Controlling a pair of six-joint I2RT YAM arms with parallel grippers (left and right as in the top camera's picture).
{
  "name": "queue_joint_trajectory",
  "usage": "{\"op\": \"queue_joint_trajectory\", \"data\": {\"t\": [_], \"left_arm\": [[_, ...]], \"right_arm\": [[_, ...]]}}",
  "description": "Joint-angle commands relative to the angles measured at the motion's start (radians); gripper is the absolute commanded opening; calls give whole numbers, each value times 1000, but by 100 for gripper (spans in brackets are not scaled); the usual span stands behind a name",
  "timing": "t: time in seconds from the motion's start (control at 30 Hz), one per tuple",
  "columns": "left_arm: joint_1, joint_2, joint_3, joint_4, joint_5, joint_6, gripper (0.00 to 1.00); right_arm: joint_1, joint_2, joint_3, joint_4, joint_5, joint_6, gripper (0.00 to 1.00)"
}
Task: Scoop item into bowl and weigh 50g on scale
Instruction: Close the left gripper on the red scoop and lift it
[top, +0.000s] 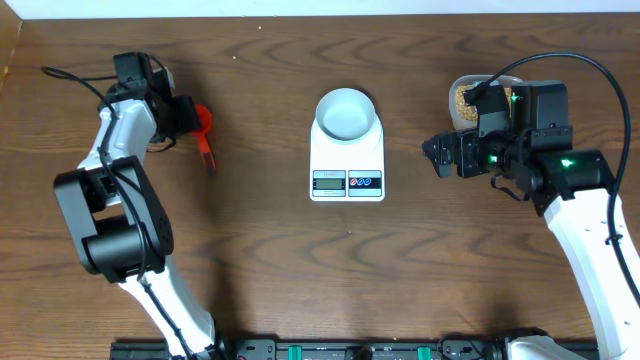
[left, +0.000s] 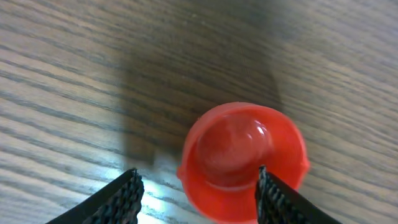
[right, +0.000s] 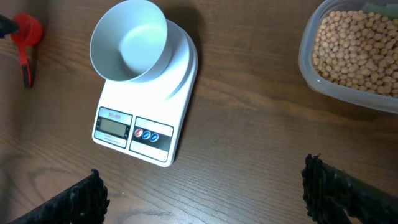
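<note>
A red scoop (top: 204, 122) lies on the table at the left, its handle pointing toward the front. My left gripper (top: 188, 113) hangs right over its round cup (left: 242, 155). The fingers stand apart: the right fingertip (left: 273, 199) overlaps the cup's edge, and bare wood shows between the cup and the left one. The empty pale bowl (top: 346, 112) sits on the far end of the white scale (top: 347, 160). Tan beans (right: 360, 50) fill a clear tub at the back right. My right gripper (top: 437, 155) is open over bare wood between scale and tub.
The clear plastic tub (right: 309, 68) stands behind my right arm near the back edge. The scale's display and three round buttons (right: 148, 135) face the front. Brown wood table all round; a black rail runs along the front edge.
</note>
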Motion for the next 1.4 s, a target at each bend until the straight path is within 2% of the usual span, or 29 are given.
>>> {"op": "queue_joint_trajectory", "data": {"t": [0.0,0.3,0.47,1.07,1.37], "left_arm": [[5,28,20,10,-13,3,56],[5,68,20,54,-13,3,51],[5,73,20,72,-13,3,45],[5,73,20,84,-12,-2,8],[5,44,21,119,-13,-212,7]], "right_arm": [[-6,10,20,-4,-14,11,98],[-6,10,20,-4,-13,11,98],[-6,10,20,-5,-13,11,99],[-6,10,20,-4,-13,30,99],[-6,10,19,3,-13,49,99]]}}
